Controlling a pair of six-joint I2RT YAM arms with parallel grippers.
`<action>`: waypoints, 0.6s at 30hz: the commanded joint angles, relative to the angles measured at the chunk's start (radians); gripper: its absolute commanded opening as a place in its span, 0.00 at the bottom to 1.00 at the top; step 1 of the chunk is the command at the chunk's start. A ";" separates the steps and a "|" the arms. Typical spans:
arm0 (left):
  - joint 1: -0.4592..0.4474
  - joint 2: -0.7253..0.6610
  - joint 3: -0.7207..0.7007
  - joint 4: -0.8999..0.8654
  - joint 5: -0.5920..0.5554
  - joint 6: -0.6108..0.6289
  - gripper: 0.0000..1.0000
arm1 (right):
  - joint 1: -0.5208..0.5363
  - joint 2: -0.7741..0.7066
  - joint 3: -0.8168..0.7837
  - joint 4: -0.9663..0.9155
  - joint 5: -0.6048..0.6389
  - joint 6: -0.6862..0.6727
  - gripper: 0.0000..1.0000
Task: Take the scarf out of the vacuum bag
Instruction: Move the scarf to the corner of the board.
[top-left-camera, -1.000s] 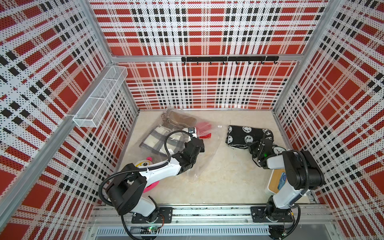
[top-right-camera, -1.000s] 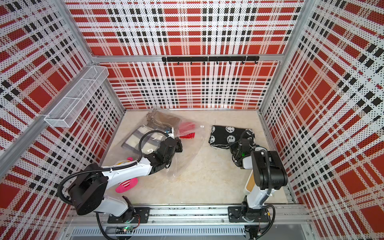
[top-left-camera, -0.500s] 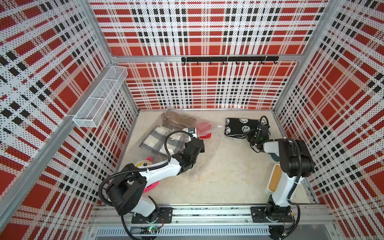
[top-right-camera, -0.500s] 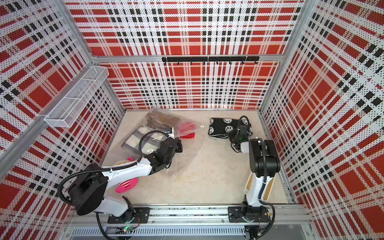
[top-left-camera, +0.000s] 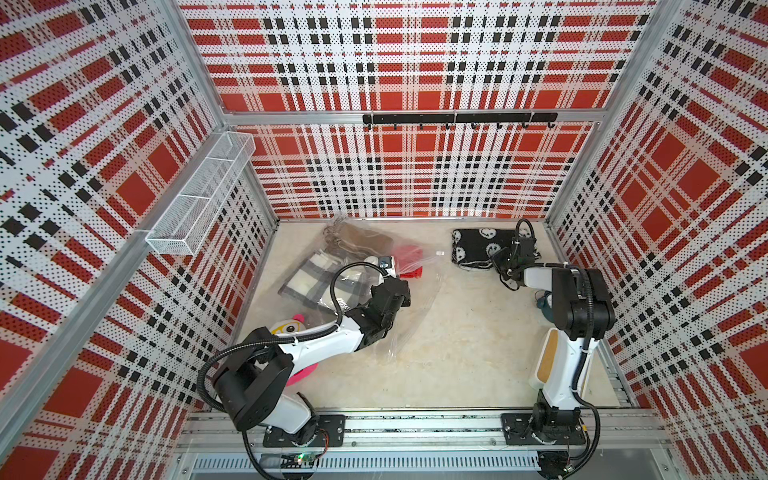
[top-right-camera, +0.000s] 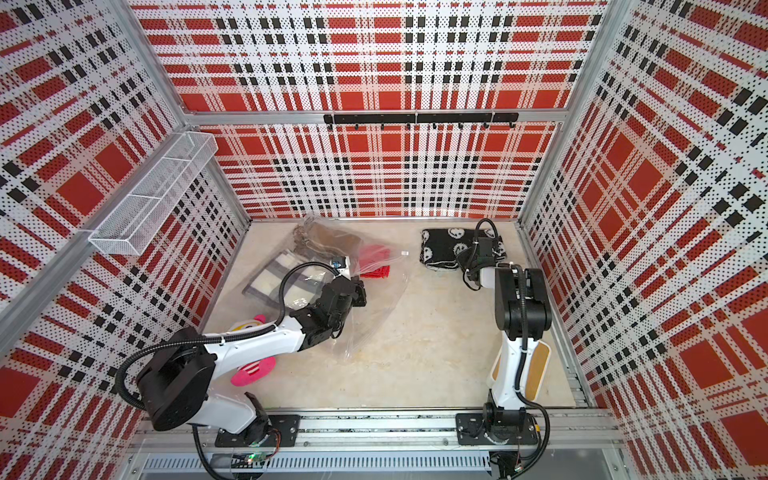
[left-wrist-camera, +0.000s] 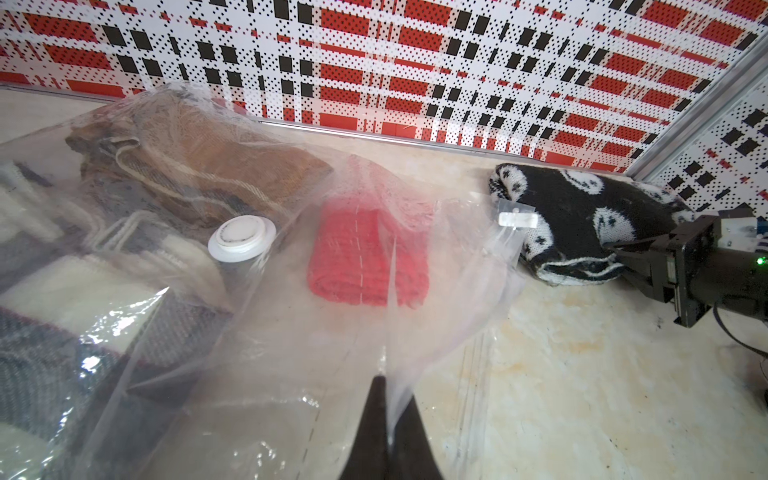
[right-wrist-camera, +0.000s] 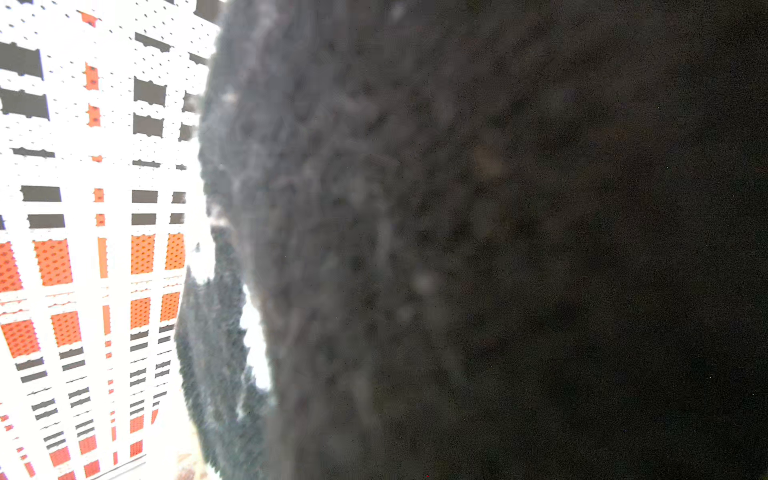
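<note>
Since the left gripper (left-wrist-camera: 384, 386) is clamped tight on a fold of the vacuum bag (top-left-camera: 417, 303), w/ other folded textiles (top-left-camera: 320, 278) inside, that side's pinned. Black smiley scarf (top-left-camera: 478, 247) lies just past the bag's edge, fully outside it, long axis along the back wall. Right gripper (left-wrist-camera: 627, 255) is pinched on its right end. Right wall's close, so imo the only free room is the bare floor toward the front.

Lab robot cell: plaid perforated walls (top-left-camera: 415, 174), aluminium frame (top-left-camera: 291, 118), base rail (top-left-camera: 415, 428).
</note>
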 joint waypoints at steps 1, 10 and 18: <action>-0.011 -0.020 0.004 -0.009 -0.020 0.013 0.00 | -0.037 0.040 0.028 -0.041 0.040 0.021 0.00; -0.012 -0.022 0.006 -0.009 -0.026 0.015 0.00 | -0.084 0.067 0.133 -0.145 0.074 -0.025 0.00; -0.014 -0.015 0.009 -0.012 -0.028 0.015 0.00 | -0.093 0.104 0.233 -0.262 0.110 -0.120 0.00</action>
